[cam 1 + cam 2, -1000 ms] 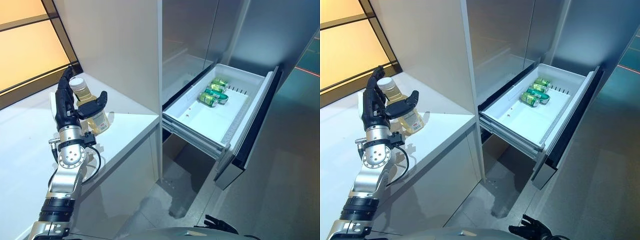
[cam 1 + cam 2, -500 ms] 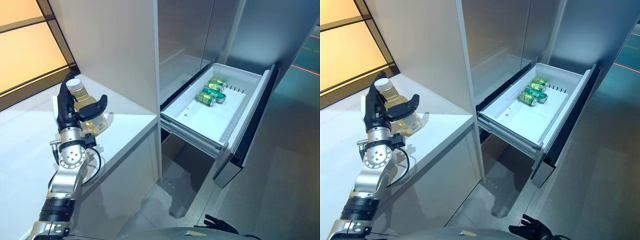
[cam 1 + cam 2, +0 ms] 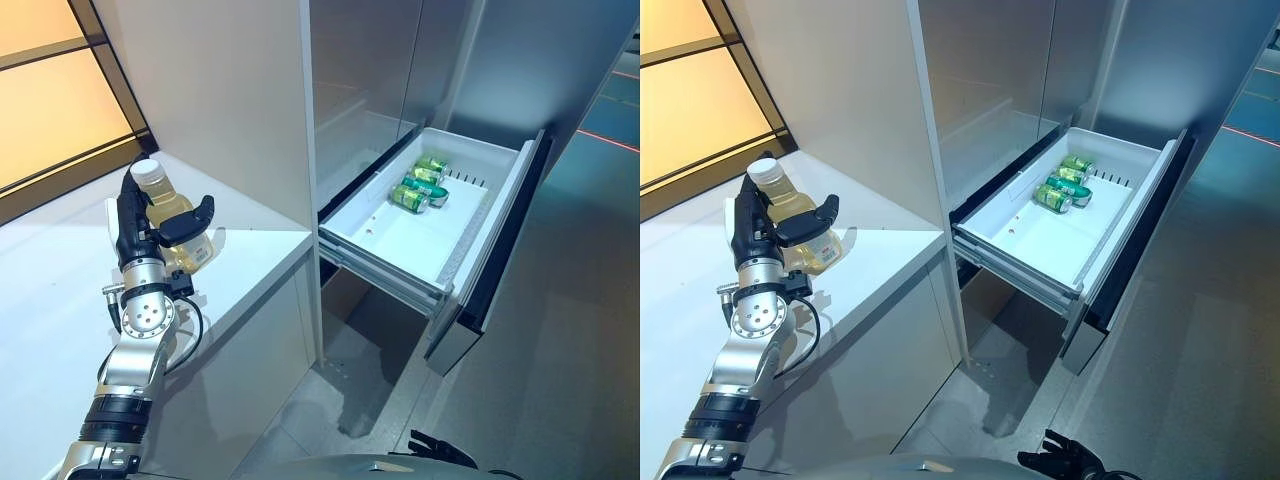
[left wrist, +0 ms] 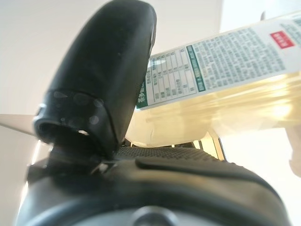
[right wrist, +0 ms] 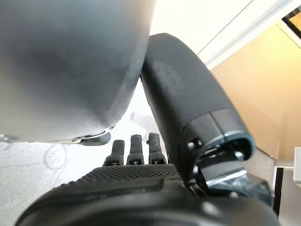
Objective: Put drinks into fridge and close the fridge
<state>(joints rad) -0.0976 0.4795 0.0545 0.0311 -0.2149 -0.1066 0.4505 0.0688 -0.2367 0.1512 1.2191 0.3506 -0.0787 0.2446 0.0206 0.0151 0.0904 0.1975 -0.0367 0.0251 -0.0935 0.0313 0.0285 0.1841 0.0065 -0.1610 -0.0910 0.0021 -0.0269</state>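
A clear bottle (image 3: 168, 205) of yellow drink with a white cap stands tilted on the white counter (image 3: 255, 250). My left hand (image 3: 135, 240) is open around it, thumb across its front and fingers behind it. In the left wrist view the thumb (image 4: 106, 70) stands open beside the bottle's label (image 4: 225, 70). The fridge drawer (image 3: 405, 245) stands pulled out to the right, with green cans (image 3: 418, 185) lying at its far end. My right hand (image 3: 1060, 462) hangs low over the floor, fingers relaxed, and holds nothing; it also shows in the right wrist view (image 5: 136, 188).
A tall white cabinet side (image 3: 220, 90) rises between the counter and the fridge. The drawer's dark front panel (image 3: 492, 265) juts out over the grey floor (image 3: 560, 370). An orange panel (image 3: 50, 110) lies behind the counter.
My left hand's fingers and thumb are still open round the bottle. The whole picture has shifted a little left with the camera.
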